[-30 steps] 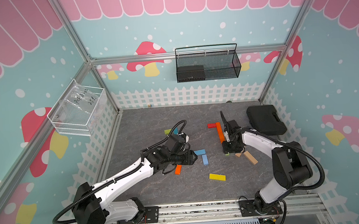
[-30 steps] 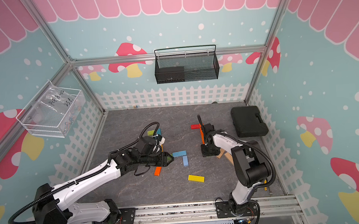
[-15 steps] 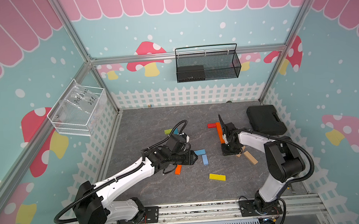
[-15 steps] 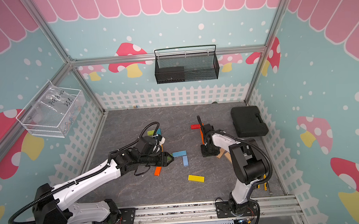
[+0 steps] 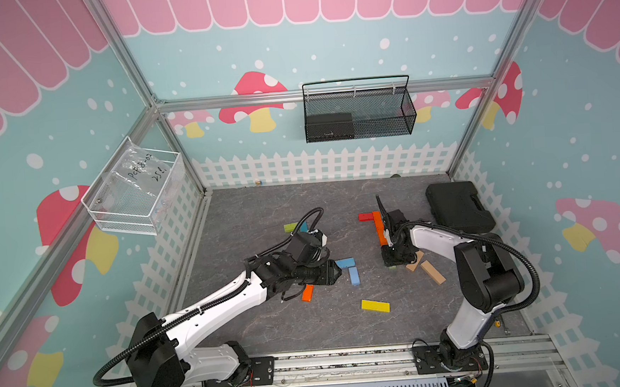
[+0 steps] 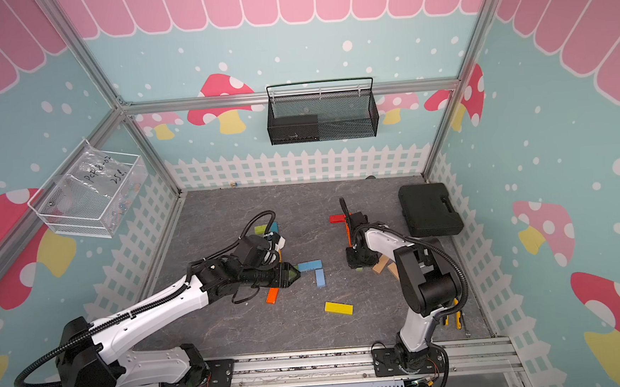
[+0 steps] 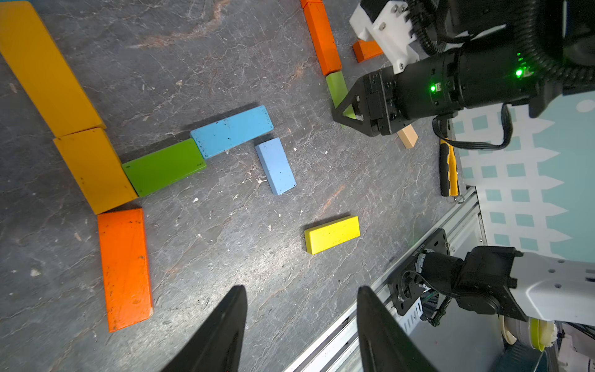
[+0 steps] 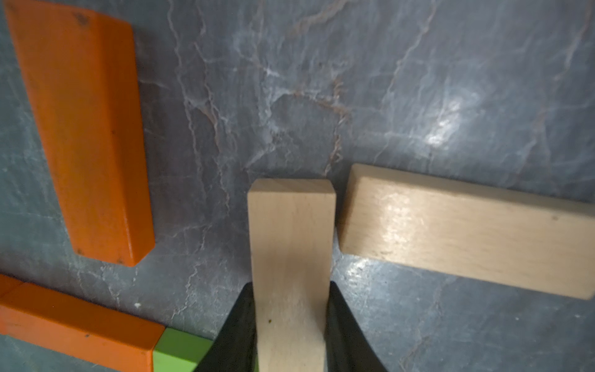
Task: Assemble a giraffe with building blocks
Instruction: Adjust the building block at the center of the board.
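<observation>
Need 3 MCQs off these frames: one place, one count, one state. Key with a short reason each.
1. Where is the yellow block?
A) in the wire basket
B) flat on the table, alone
C) on top of the black case

2. How many tan blocks show in the right wrist view?
A) one
B) two
C) four

3. The left gripper is:
A) open, empty
B) shut on an orange block
C) shut on the yellow block

Key:
1 B, it lies on bare table, touching nothing.
2 B, two pale bars show, at right angles.
3 A, its jaws stand apart with only table between them.
</observation>
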